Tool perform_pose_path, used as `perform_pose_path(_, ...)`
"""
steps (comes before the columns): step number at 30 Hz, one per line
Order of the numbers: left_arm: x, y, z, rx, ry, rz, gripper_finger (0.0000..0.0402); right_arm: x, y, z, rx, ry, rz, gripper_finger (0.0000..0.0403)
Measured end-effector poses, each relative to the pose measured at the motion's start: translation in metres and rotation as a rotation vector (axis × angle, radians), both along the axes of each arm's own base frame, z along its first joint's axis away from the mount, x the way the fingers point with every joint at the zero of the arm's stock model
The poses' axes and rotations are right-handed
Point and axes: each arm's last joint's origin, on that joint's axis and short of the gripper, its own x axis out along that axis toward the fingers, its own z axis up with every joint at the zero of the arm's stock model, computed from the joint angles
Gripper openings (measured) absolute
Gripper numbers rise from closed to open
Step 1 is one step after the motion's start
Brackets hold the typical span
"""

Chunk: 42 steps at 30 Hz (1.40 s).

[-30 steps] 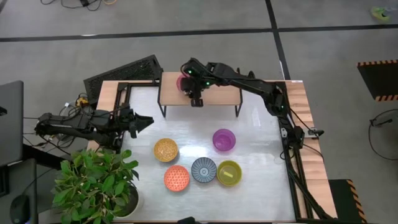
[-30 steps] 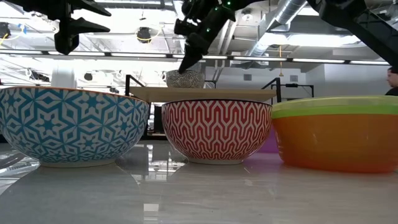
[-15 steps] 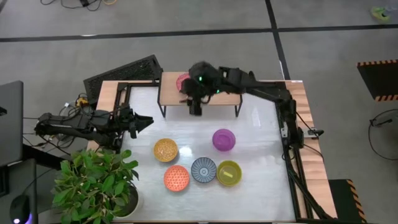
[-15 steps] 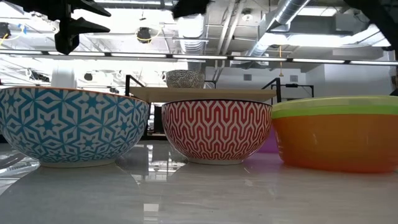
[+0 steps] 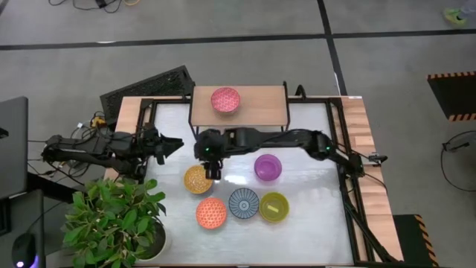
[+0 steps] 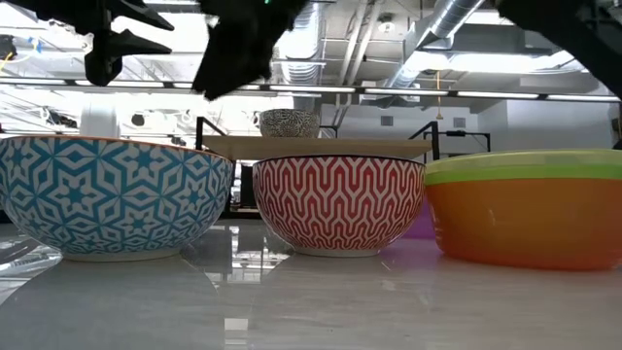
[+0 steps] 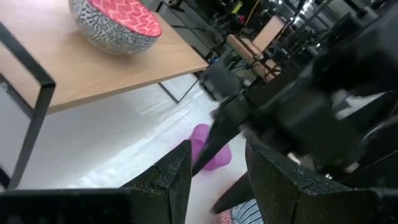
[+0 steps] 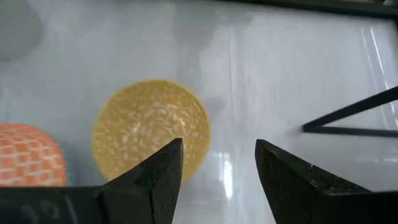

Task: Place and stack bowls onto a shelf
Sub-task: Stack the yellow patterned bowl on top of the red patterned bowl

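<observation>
Nowhere on the bowls, the shelf or the arms is there any readable writing or brand mark. Over the table's middle, the right gripper (image 5: 214, 170) hangs just above the far right edge of the yellow speckled bowl (image 5: 198, 179); its fingers (image 8: 155, 177) stand well apart with nothing between them, and the wrist view looks straight down past them at that bowl's rim. At the left side of the table the left gripper (image 5: 175, 144) waits, its jaws also spread and empty.

On the shelf (image 5: 260, 112) at the far edge sits the pink patterned bowl (image 5: 225, 99), upright on the left half of the wood plank. On the white tabletop, the plain purple bowl (image 5: 268, 167) lies right of the right gripper. Along the near row stand the orange patterned bowl (image 5: 211, 214), the blue-grey patterned bowl (image 5: 244, 202) and the olive-yellow bowl (image 5: 274, 206), set just beside one another from left to right.
</observation>
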Motion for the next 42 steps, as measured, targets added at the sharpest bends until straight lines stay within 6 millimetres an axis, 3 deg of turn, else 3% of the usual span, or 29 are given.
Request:
perform_pose_path(8,-0.001,0.0,-0.003,-0.002,0.029,0.014,0.0136,0.016,0.006,-0.056,0.094,0.114,0.019,0.0226)
perform_pose_path(20,-0.002,0.002,-0.003,0.023,0.036,0.08,0.0136,0.017,-0.014,-0.056,0.101,0.099,-0.017,0.0226)
perform_pose_path(32,-0.002,0.002,-0.005,0.021,0.049,0.082,0.0136,0.023,-0.016,-0.094,0.125,0.174,-0.027,0.0224)
perform_pose_path(42,-0.002,0.002,-0.005,0.022,0.051,0.081,0.0136,0.024,-0.02,-0.093,0.162,0.163,-0.021,0.0164)
